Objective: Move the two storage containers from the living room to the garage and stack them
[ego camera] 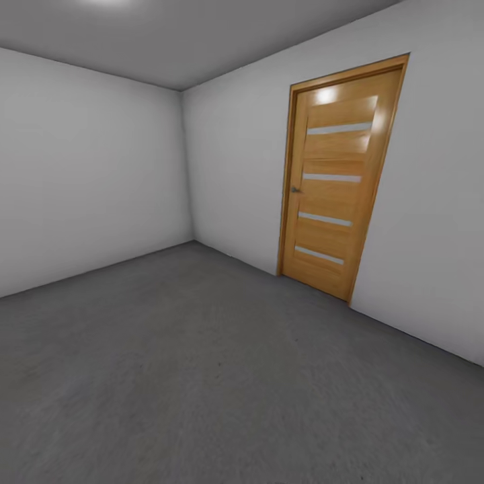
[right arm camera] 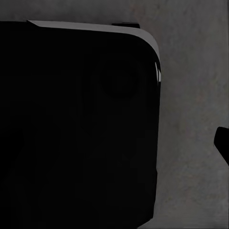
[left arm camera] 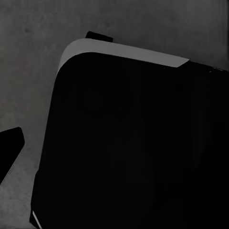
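Head view: bare room, the garage by its look. Plain light-grey walls (ego camera: 101, 168), grey ceiling (ego camera: 168, 33), dark speckled concrete floor (ego camera: 202, 376). A wooden door (ego camera: 336, 181) with four narrow pale strips stands shut in the right-hand wall, small handle on its left edge. Two walls meet at a corner left of the door.

Left wrist view: a large black rounded body (left arm camera: 129, 143) with a pale upper edge, presumably part of the robot, over the same concrete floor. A dark tip (left arm camera: 10, 145) pokes in at the frame edge, possibly one finger of the left claw; how far apart the claw stands cannot be told.

Right wrist view: the same sort of black rounded body (right arm camera: 76, 124) above the floor, a dark tip (right arm camera: 223, 143) at the edge. Right claw's opening also cannot be told.

Where the storage bins lie cannot be told from these views.
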`<state>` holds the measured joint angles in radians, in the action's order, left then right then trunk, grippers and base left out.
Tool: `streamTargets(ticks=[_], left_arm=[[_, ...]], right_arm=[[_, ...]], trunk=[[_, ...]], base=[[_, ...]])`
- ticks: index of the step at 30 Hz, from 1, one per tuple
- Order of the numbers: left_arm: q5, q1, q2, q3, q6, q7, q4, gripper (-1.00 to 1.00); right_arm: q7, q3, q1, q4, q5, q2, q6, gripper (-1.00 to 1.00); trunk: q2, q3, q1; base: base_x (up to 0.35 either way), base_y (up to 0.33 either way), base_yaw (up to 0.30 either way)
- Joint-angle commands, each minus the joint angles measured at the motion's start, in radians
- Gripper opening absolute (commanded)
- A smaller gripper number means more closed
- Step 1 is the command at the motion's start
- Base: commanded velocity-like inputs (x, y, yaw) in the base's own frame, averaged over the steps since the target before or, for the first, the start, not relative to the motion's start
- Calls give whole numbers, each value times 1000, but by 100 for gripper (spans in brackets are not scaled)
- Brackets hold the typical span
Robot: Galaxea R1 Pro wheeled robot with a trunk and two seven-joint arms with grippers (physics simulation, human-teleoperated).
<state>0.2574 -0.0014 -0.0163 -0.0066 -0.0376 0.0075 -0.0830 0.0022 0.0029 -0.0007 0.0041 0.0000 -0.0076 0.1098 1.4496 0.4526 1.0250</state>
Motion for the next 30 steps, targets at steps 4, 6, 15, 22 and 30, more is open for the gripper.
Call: streamTargets(ticks=[4, 6, 15, 22, 30], left_arm=[[-3, 0, -2, -10, 0, -5, 0, 100], [-7, 0, -4, -13, 1, -7, 0, 100], [-16, 0, -5, -16, 2, -9, 0, 100], [-16, 0, -5, -16, -2, -9, 0, 100], [-15, 0, -2, -16, 0, -9, 0, 100]], right_arm=[[0, 0, 0, 0, 0, 0, 4, 100], [0, 0, 0, 0, 0, 0, 4, 100], [0, 0, 0, 0, 0, -2, 4, 100], [0, 0, 0, 0, 0, -2, 4, 100], [-3, 1, 0, 0, 1, -1, 3, 100]], trunk=[[0, 1, 0], [0, 1, 0], [0, 1, 0], [0, 1, 0], [0, 1, 0]], base=[[0, 0, -300], [0, 0, -300], [0, 0, -300], [0, 0, -300], [104, 0, -105]])
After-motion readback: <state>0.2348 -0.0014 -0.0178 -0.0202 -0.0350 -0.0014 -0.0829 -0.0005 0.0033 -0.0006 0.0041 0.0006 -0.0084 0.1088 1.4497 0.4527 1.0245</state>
